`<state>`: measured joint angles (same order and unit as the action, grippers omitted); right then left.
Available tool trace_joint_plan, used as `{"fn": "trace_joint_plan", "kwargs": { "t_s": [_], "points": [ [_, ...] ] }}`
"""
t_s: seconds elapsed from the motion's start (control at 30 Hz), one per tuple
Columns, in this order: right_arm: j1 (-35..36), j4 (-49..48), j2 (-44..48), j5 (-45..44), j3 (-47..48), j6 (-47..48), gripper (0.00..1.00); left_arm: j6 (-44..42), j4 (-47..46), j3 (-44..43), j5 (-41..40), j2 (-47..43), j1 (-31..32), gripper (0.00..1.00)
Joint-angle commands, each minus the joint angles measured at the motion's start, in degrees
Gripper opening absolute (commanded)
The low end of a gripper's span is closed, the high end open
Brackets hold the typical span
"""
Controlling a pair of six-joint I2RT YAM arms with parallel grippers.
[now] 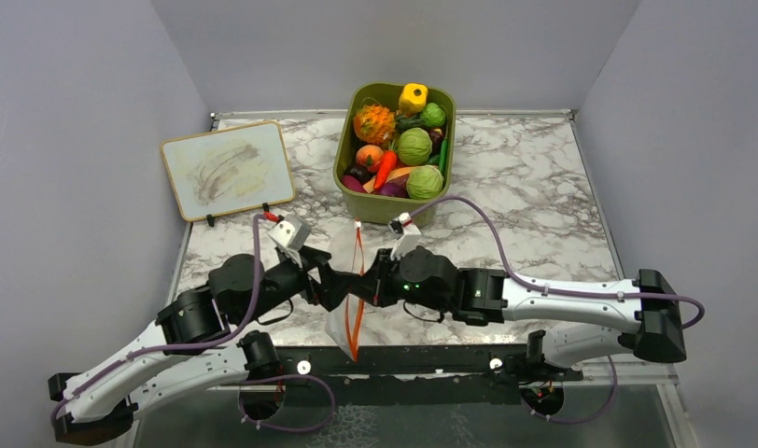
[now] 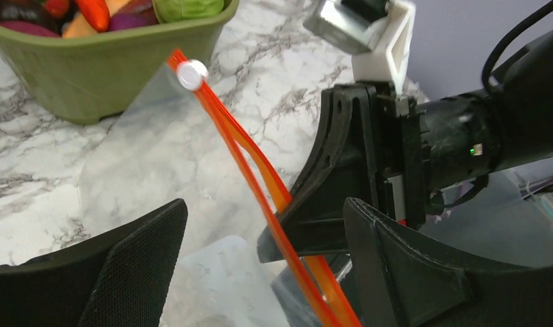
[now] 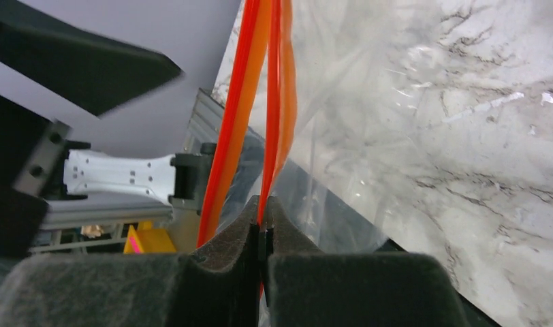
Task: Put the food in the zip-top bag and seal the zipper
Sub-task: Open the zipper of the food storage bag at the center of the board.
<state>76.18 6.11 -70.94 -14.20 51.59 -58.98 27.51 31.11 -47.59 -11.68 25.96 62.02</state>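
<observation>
Working from the left of the overhead view, note the small whiteboard [image 1: 228, 171] propped at the far-left corner of the desk [image 1: 543, 187], well apart from the arms. The left end effector [image 2: 265, 204] is spread wide and grips nothing; its pads [image 2: 134, 272] stand either side of the mouth of the zip-top bag [image 1: 341, 322]. The bag hangs upright between the two arms at the near edge of the desk, with nothing visible inside. Its zipper [image 2: 250, 160] runs up to a white slider [image 2: 191, 73] at the far end.

The right end effector [image 3: 263, 225] is fully closed on the zipper. It apparently pinches one lip only, since a second orange strip runs free beside the pads. Judge this hold as a means to part the mouth: one lip is anchored so that you can take the other with the left end effector.

All the food sits in the olive-green bin [image 1: 386, 209] just beyond the bag: two cabbage balls [image 1: 414, 147], a bumpy orange fruit [image 1: 374, 122] and a peach-coloured fruit [image 1: 369, 156], among other toys.

Expect tight quarters at the mouth, where both end effectors nearly meet. Bare marble lies right of the bin; use it for approach paths.
</observation>
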Motion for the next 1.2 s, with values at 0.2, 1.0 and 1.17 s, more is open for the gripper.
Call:
{"fn": "trace_joint_plan", "kwargs": {
  "t_s": [0.2,1.0,1.17],
  "points": [
    [0.37,3.64,-7.38,-5.54,8.19,-5.87,0.01,-0.63,-0.12,1.42,-1.14,3.56,0.12,0.77],
    [0.37,1.07,-5.02,-8.94,4.67,-8.49,0.01,-1.51,3.57,3.59,-6.16,6.03,0.12,0.47],
    [0.37,2.44,-3.87,-11.08,3.86,-8.13,0.01,-1.77,3.59,3.85,-7.0,7.23,0.11,0.29]
  ]
}}
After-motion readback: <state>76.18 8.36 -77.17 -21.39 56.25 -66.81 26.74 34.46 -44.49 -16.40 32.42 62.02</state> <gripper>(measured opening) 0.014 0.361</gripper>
